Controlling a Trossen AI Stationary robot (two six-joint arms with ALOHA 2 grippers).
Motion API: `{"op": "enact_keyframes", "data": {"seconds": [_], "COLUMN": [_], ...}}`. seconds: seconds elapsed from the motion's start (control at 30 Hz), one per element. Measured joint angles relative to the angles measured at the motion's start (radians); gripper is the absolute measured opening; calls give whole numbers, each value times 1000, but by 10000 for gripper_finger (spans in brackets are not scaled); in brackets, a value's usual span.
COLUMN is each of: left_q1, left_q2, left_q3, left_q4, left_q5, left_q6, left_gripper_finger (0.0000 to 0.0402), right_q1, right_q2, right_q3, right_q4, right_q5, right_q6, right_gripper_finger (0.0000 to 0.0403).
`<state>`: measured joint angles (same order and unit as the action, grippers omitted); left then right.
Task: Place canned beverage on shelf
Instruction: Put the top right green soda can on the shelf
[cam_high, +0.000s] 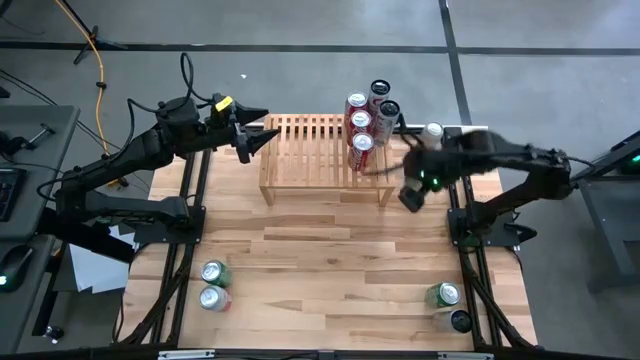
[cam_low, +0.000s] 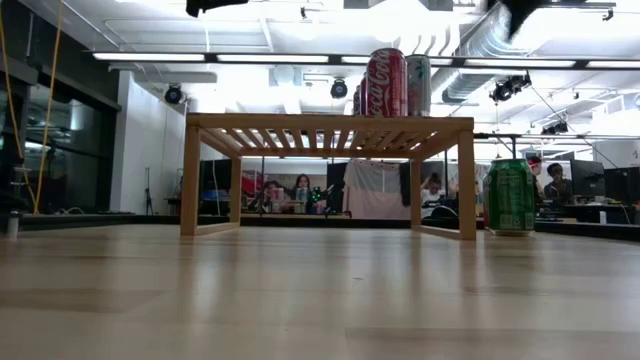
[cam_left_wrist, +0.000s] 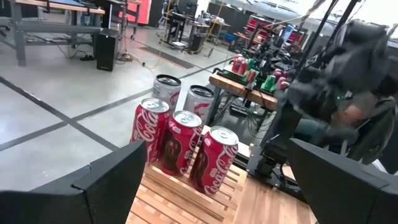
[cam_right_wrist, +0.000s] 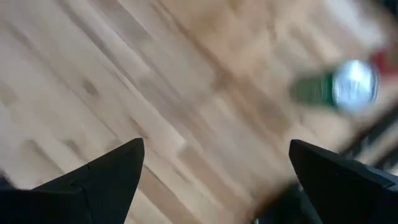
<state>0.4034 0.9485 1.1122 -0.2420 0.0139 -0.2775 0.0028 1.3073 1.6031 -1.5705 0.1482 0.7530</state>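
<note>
The light-wood shelf (cam_high: 312, 152) (cam_low: 330, 125) stands on its legs at the table's far middle. Several cans stand upright on its right end: three red ones (cam_high: 361, 126) (cam_left_wrist: 180, 140) and two silvery ones (cam_high: 384, 101) (cam_left_wrist: 183, 93). My left gripper (cam_high: 262, 135) hovers open and level at the shelf's left end, facing those cans, with nothing between its fingers. My right gripper (cam_high: 410, 190) is blurred just off the shelf's right end, pointing steeply down, open and empty (cam_right_wrist: 216, 146). A green can (cam_right_wrist: 339, 87) shows below it on the wood.
A green can (cam_low: 510, 195) (cam_high: 432, 132) stands on the table right of the shelf. Two cans (cam_high: 213, 285) stand near the front left, and two more (cam_high: 448, 306) near the front right. Bare wood lies between the shelf and the front edge.
</note>
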Motion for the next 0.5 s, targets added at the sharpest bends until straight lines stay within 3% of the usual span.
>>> {"op": "enact_keyframes", "data": {"seconds": [0.13, 0.3, 0.5], "left_q1": [0, 0, 0], "left_q2": [0, 0, 0], "left_q3": [0, 0, 0], "left_q4": [2, 14, 15], "left_q5": [0, 0, 0], "left_q6": [0, 0, -8], "left_gripper_finger": [376, 376, 376], "right_q1": [23, -50, -190], "right_q2": [-131, -263, -264], "right_q3": [-237, -422, -563], "right_q4": [7, 115, 219], "right_q5": [34, 189, 339], "right_q6": [235, 523, 633], "right_gripper_finger": [387, 387, 387]}}
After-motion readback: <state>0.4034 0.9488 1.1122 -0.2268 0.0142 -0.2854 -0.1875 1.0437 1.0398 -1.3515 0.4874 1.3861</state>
